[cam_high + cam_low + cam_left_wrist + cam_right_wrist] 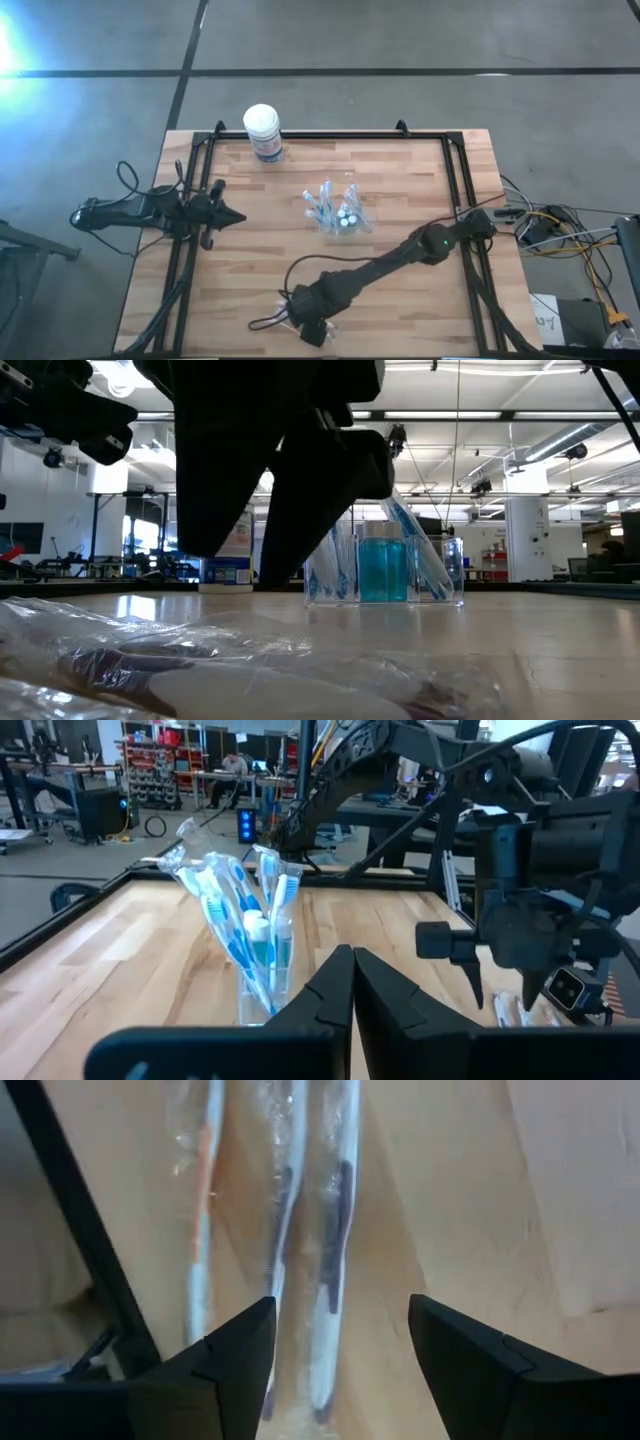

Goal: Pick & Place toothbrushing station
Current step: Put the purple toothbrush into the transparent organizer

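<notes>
I had the toothbrushing station (338, 212) standing upright near the middle of the tabletop (400, 190), brushes fanned out of it, untouched by either arm. My right hand (340, 1365) hung low over the near edge with its fingers spread wide above a clear wrapped pack of toothbrushes (300, 1230), gripping nothing. My left hand (232, 216) waited at the left side, fingers together and empty. I judged the holder light, stiff, slippery and top-heavy; a grip low across its narrow walls looked safest.
</notes>
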Available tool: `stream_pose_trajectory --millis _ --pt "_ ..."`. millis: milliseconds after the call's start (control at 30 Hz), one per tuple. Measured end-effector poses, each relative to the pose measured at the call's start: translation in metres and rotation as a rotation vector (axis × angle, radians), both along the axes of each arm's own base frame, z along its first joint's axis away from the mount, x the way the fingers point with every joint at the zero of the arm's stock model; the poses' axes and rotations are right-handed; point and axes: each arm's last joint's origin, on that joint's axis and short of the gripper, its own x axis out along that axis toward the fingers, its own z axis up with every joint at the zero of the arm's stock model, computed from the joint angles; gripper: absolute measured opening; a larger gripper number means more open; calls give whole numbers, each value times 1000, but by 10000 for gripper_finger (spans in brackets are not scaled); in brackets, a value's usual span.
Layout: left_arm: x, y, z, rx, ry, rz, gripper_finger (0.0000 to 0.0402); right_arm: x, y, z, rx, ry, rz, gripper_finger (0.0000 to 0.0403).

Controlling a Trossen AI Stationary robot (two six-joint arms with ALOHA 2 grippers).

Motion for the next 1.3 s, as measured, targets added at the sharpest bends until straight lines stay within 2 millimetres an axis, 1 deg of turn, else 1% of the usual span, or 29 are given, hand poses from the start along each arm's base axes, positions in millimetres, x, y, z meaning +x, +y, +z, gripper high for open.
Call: stream_pose_trajectory --millis 233,433,667,800,933,1133,1300 --pt "0 0 1 1 -6 0 6 -4 -1 -14 -17 43 -56 226" --pt "0 0 1 0 -6 0 16 -5 -1 -26 -20 52 -52 226" --pt "0 0 1 -1 -5 -1 11 -7 -2 -33 -15 55 -53 224" --pt "0 0 1 -9 -4 0 6 -10 -4 -40 -25 73 -53 210" --pt "0 0 1 -22 -3 1 11 -13 -6 -47 -40 98 -52 193" --pt "0 0 1 -22 -3 1 17 -16 -8 -50 -59 124 -23 172" --pt "0 0 1 -22 -3 1 12 -18 -9 -54 -74 131 19 149"
